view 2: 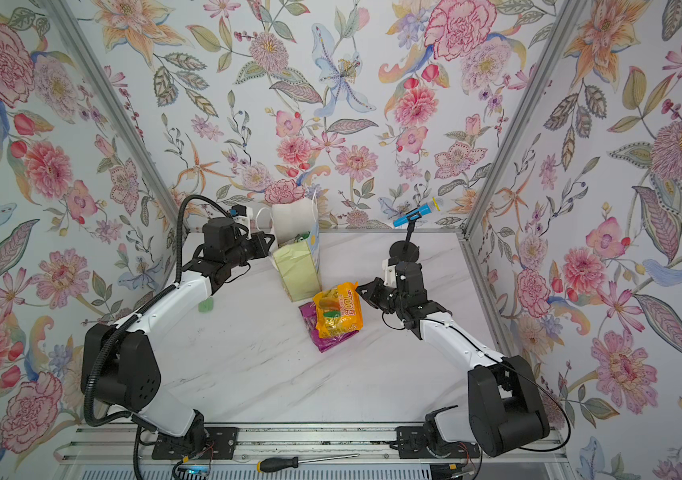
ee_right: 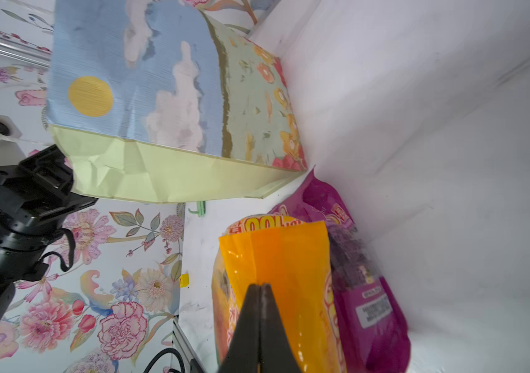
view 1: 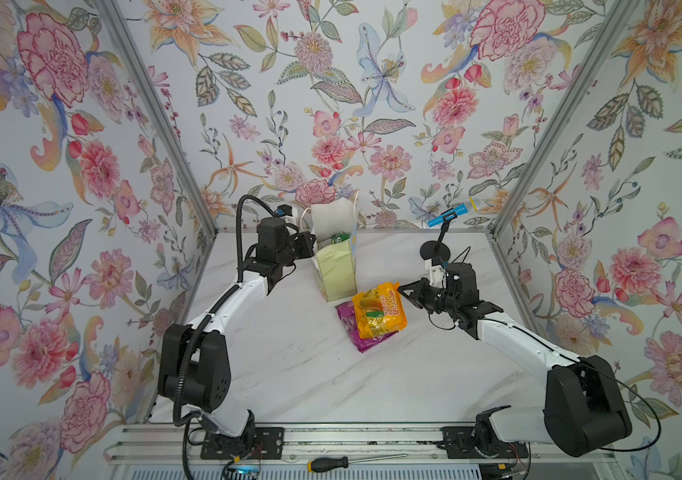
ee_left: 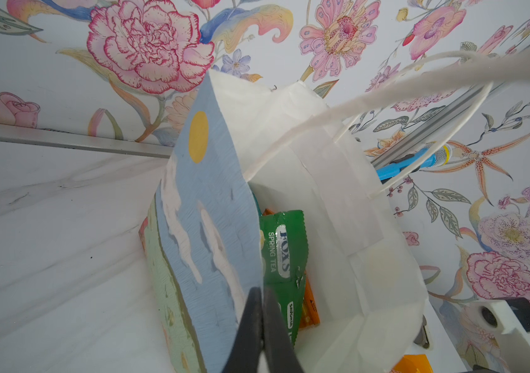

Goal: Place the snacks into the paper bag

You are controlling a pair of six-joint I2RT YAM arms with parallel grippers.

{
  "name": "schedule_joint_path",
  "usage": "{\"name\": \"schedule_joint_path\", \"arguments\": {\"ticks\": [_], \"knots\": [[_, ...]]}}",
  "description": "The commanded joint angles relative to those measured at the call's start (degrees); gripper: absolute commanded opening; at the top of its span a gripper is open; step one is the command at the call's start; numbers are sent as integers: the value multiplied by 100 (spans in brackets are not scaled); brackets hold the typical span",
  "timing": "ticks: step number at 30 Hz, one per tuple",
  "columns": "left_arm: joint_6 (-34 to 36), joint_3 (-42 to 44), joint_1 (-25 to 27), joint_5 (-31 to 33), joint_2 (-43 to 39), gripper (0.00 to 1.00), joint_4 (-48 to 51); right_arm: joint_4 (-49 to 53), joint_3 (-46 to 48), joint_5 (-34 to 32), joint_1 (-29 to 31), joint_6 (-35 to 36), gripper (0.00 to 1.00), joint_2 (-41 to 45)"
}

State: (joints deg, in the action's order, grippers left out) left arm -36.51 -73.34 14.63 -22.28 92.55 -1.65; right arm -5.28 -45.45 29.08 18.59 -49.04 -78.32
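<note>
**A:** Over on the left of the table (view 1: 289, 374), what is the left gripper (ee_left: 259, 290) doing?

**B:** Its fingers are pressed together on the rim of the paper bag (view 1: 337, 270), pinching one wall so the mouth gapes. The bag stands upright toward the back of the table. A green packet (ee_left: 284, 245) sits inside it, with an orange packet (ee_left: 310, 300) tucked behind.

**A:** And to the right of the bag?

**B:** Two snacks are not yet packed. The orange-yellow packet (view 1: 379, 313) lies tilted on top of the purple packet (view 1: 347, 322), just beside the bag's foot.

**A:** The right gripper (ee_right: 259, 287)?

**B:** Its fingers show no gap and are just by the edge of the orange-yellow packet.

**A:** Which step is this, then?

**B:** I'd call it the pick-up of that packet, late in the job. Next it needs a grip and a lift clear of the purple one, then a carry over the tall rim and a release inside. The left grip should hold the mouth open and steady meanwhile. The film looks glossy, so I'd watch for it slipping.
</note>
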Motion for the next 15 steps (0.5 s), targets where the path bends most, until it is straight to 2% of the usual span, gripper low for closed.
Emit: {"name": "schedule_joint_path", "arguments": {"ticks": [1,8,15], "knots": [[-40,-102,20,-100,-138,0,-72,119,128,-24,11,286,15,-30],[-24,-103,22,-100,-99,0,-62,-19,433,-45,-36,299,40,-276],[15,-141,18,-86,-88,0,-13,374,473,-326,-49,572,53,63]]}}
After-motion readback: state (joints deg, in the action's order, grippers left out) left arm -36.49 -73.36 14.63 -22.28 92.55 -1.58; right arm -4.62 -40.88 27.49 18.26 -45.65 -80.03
